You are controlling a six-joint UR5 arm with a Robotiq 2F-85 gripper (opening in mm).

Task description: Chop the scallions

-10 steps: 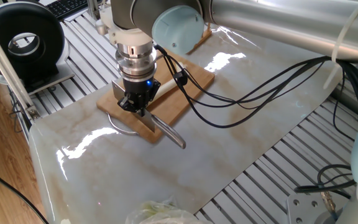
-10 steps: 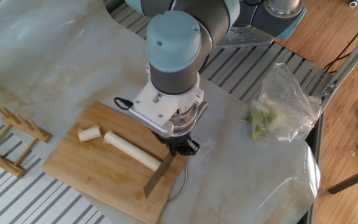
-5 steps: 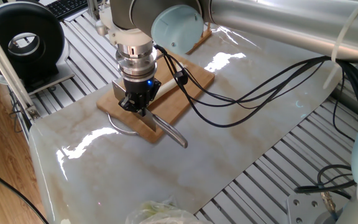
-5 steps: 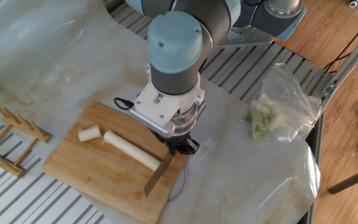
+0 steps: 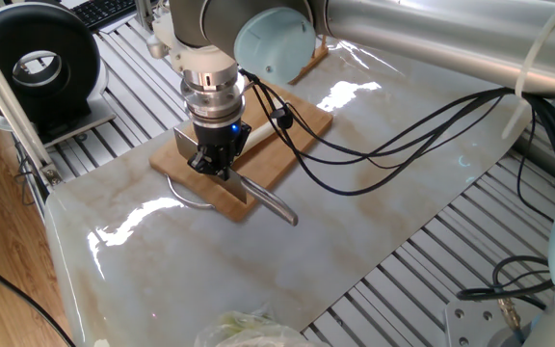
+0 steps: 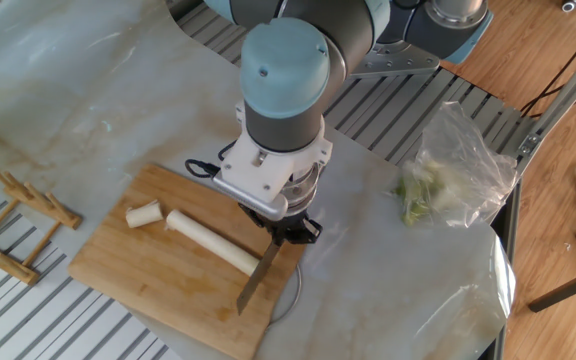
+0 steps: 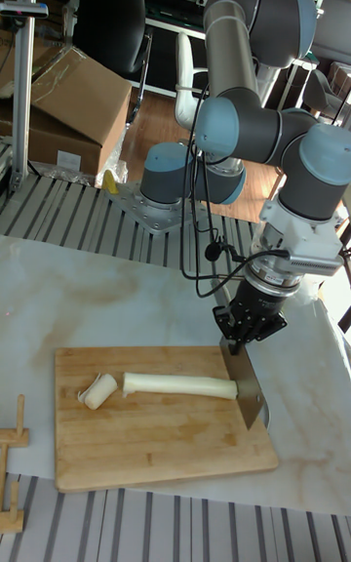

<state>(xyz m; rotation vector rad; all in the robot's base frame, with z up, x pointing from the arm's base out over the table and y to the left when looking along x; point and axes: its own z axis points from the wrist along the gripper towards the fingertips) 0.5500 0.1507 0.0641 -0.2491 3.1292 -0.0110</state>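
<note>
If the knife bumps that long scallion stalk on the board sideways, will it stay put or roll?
It would probably roll: the long stalk is a smooth round cylinder lying free on the flat cutting board, with nothing bracing it. It looks stiff rather than floppy, lying straight along its length. The short cut piece beside it seems likelier still to roll. The gripper holds the knife at the stalk's end.

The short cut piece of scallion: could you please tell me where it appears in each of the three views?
One fixed view: not visible; the arm and gripper block that part of the cutting board.
The other fixed view: short cut piece, left of centre, near the board's left end.
Tall fixed view: lower left, at the board's left end.
Shared landmark: the knife held in the gripper.
</note>
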